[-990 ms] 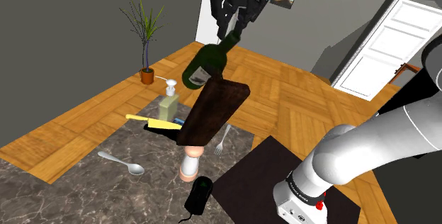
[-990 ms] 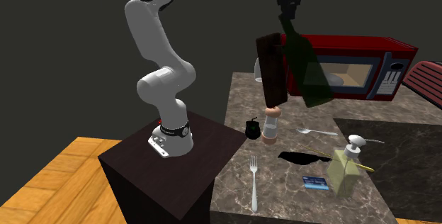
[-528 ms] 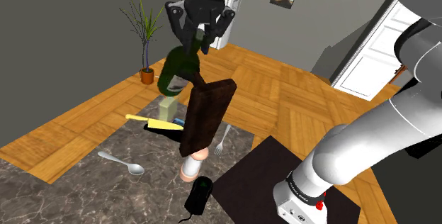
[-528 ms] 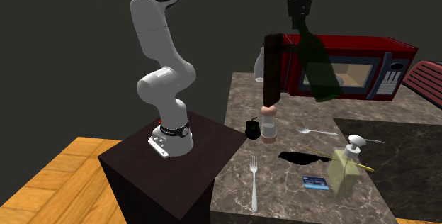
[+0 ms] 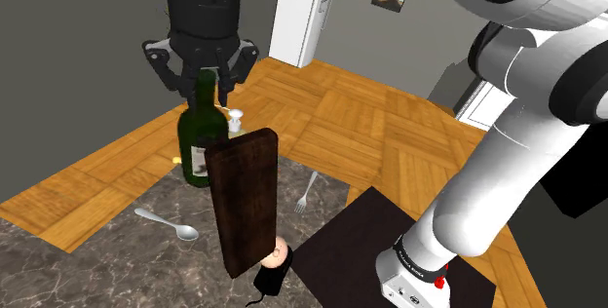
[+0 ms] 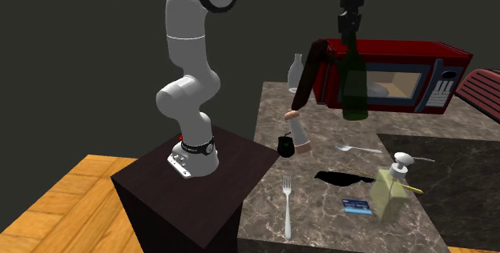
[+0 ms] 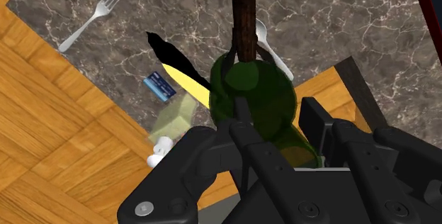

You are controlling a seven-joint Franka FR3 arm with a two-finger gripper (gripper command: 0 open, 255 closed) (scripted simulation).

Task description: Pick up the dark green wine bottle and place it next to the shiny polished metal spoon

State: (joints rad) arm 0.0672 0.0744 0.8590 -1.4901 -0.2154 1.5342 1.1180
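Item: bottle [image 5: 198,145], upright, aloft over counter [image 5: 93,257], board [image 5: 244,209] just beside | Hold: my gripper [image 5: 203,80] clamped on its neck | Target: spoon [image 5: 168,223], lower, apart | Handling: I'd descend plumb, clear the board, seat base beside spoon before letting go.

**What lies on my counter**

I work over a dark marbled counter [image 5: 88,267]. A spoon [image 5: 168,223] lies on it, well apart from a fork [image 5: 308,191] that lies near my stand [image 5: 361,248]. There is also a soap dispenser [image 6: 390,189], with a blue card [image 6: 356,206] just beside it and a yellow-bladed knife [image 7: 185,84] near it. A red microwave [image 6: 385,50] stands at the back, with a clear bottle [image 6: 296,74] beside it.
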